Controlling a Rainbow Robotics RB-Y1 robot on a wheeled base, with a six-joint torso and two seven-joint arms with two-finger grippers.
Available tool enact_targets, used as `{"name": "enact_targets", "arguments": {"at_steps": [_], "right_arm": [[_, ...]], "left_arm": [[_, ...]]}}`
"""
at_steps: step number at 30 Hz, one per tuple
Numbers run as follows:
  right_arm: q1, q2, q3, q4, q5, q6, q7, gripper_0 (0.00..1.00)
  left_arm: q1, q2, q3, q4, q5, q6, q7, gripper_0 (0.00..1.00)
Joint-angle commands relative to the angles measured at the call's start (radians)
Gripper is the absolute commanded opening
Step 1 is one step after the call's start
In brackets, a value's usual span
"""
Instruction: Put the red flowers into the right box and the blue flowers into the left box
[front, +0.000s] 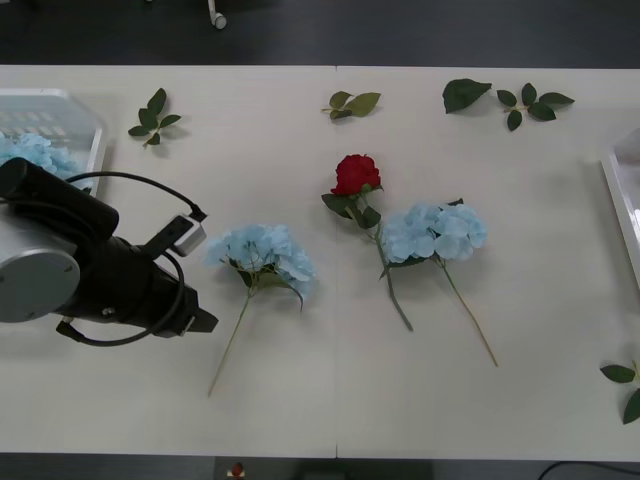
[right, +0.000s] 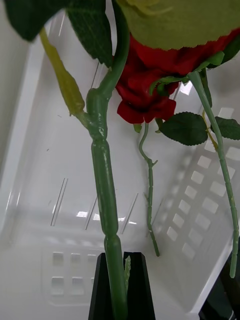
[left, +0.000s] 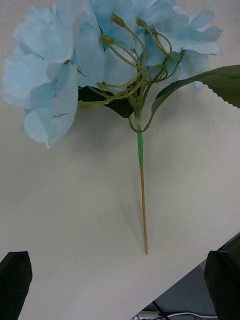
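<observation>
The right gripper (right: 120, 280) has its black fingers pinched on the thick, jointed green plastic stem of a deep-red artificial rose (right: 145, 85), holding it above the glossy white plastic right box (right: 45, 200) with its slotted walls; two other roses already lie inside. By my judgement the drop is in hand: the fingers need only part so that the bloom falls within the rim.

The left gripper (left: 120, 285) hangs spread wide over the matt cream table (front: 330, 400), pointed at a pale sky-blue hydrangea cluster (front: 262, 255) of soft fabric petals on a thin stem. It should next come down and close on that stem. The slotted white left box (front: 95, 135) already holds blue petals. A second blue cluster (front: 435, 232) and a red rose (front: 356, 174) lie mid-table, stems side by side.
</observation>
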Motion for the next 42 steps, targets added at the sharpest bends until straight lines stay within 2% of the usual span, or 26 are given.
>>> {"name": "enact_targets", "arguments": {"at_steps": [1, 10, 19, 21, 22, 23, 24, 26, 28, 31, 32, 33, 34, 35, 36, 37, 39, 42], "right_arm": [[-0.018, 0.046, -0.007, 0.081, 0.080, -0.050, 0.004, 0.00], [-0.018, 0.106, -0.007, 0.226, 0.178, -0.161, 0.004, 0.00], [-0.018, 0.154, -0.005, 0.295, 0.181, -0.216, 0.002, 0.01], [-0.018, 0.155, -0.007, 0.295, 0.178, -0.216, 0.002, 0.13], [-0.018, 0.155, -0.007, 0.295, 0.173, -0.215, 0.006, 0.31], [-0.018, 0.157, -0.007, 0.295, 0.172, -0.216, 0.007, 0.39], [-0.018, 0.158, -0.007, 0.295, 0.170, -0.216, 0.009, 0.54], [-0.018, 0.158, -0.005, 0.295, 0.166, -0.215, 0.013, 0.71], [-0.019, 0.158, -0.005, 0.290, 0.162, -0.215, 0.018, 0.78], [-0.018, 0.158, -0.007, 0.275, 0.152, -0.215, 0.027, 0.82], [-0.018, 0.158, -0.007, 0.270, 0.144, -0.213, 0.030, 0.83], [-0.019, 0.157, -0.007, 0.264, 0.133, -0.207, 0.033, 0.83], [-0.019, 0.154, -0.007, 0.253, 0.113, -0.195, 0.038, 0.85], [-0.019, 0.151, -0.007, 0.244, 0.100, -0.187, 0.038, 0.85], [-0.019, 0.145, -0.007, 0.221, 0.067, -0.162, 0.041, 0.85], [-0.022, 0.138, -0.010, 0.190, 0.043, -0.133, 0.041, 0.85], [-0.024, 0.131, -0.022, 0.137, 0.004, -0.084, 0.038, 0.85], [-0.028, 0.125, -0.054, 0.022, -0.038, -0.001, 0.029, 0.85]], "left_arm": [[-0.027, 0.014, -0.070, 0.004, -0.052, -0.051, -0.005, 1.00], [-0.104, -0.081, -0.181, 0.153, -0.089, -0.100, 0.018, 1.00], [-0.132, -0.139, -0.242, 0.187, -0.221, -0.115, 0.053, 1.00], [-0.135, -0.145, -0.250, 0.197, -0.233, -0.116, 0.056, 1.00], [-0.141, -0.158, -0.259, 0.217, -0.236, -0.124, 0.059, 1.00], [-0.142, -0.159, -0.261, 0.225, -0.239, -0.129, 0.059, 1.00], [-0.145, -0.169, -0.268, 0.243, -0.242, -0.138, 0.061, 1.00], [-0.155, -0.181, -0.285, 0.274, -0.248, -0.155, 0.062, 1.00], [-0.162, -0.192, -0.302, 0.294, -0.253, -0.175, 0.066, 1.00], [-0.165, -0.204, -0.308, 0.306, -0.261, -0.181, 0.069, 1.00], [-0.165, -0.205, -0.308, 0.305, -0.264, -0.181, 0.070, 0.93], [-0.164, -0.207, -0.310, 0.305, -0.265, -0.181, 0.072, 0.81], [-0.165, -0.207, -0.313, 0.305, -0.267, -0.181, 0.072, 0.58], [-0.165, -0.207, -0.314, 0.306, -0.268, -0.181, 0.073, 0.46], [-0.165, -0.207, -0.316, 0.305, -0.271, -0.181, 0.075, 0.19], [-0.165, -0.207, -0.316, 0.305, -0.274, -0.182, 0.076, 0.05], [-0.165, -0.207, -0.319, 0.306, -0.282, -0.181, 0.076, 0.00], [-0.165, -0.207, -0.323, 0.306, -0.293, -0.184, 0.076, 0.00]]}}
